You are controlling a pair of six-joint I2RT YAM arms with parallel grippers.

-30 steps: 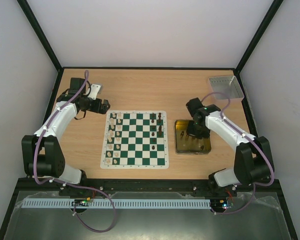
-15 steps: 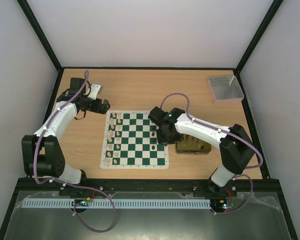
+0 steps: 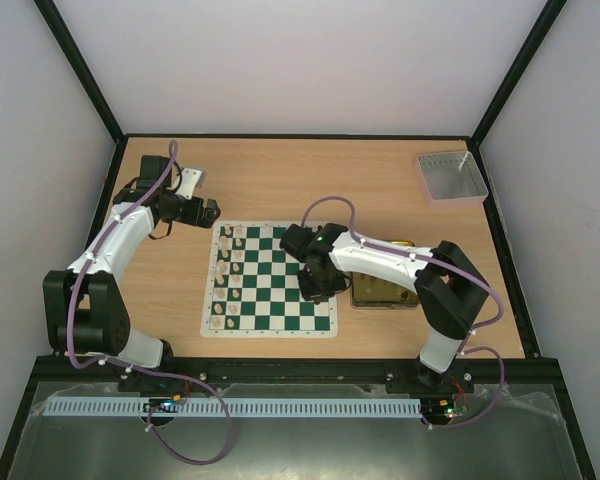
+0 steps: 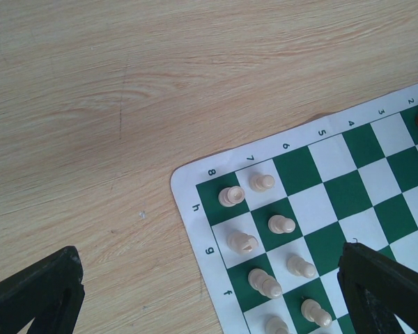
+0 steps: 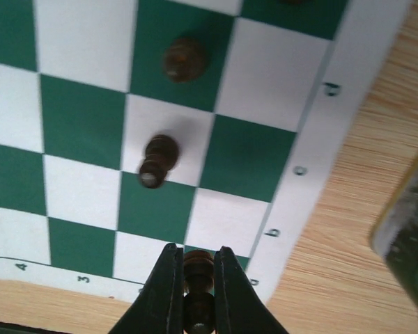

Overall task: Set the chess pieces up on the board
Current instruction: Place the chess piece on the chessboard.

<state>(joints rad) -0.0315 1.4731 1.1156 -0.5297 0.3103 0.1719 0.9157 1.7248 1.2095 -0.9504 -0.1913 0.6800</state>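
Note:
The green and white board (image 3: 270,300) lies in the middle of the table. Cream pieces (image 3: 226,270) stand in two columns along its left side; a few dark brown pieces (image 3: 320,238) stand along its right side. My right gripper (image 3: 316,284) is over the board's right edge, shut on a dark brown piece (image 5: 197,268) held above the corner squares. Two dark pieces (image 5: 158,158) stand on squares ahead of it. My left gripper (image 3: 212,212) is open and empty above the board's far left corner, with cream pieces (image 4: 242,242) below it.
A gold tin (image 3: 390,292) sits just right of the board, partly under my right arm; its edge shows in the right wrist view (image 5: 411,236). A grey tray (image 3: 450,176) sits at the far right corner. Walls enclose the table.
My right arm has swung left from the gold tin to the board's right side, carrying a dark brown piece. The left arm has not moved.

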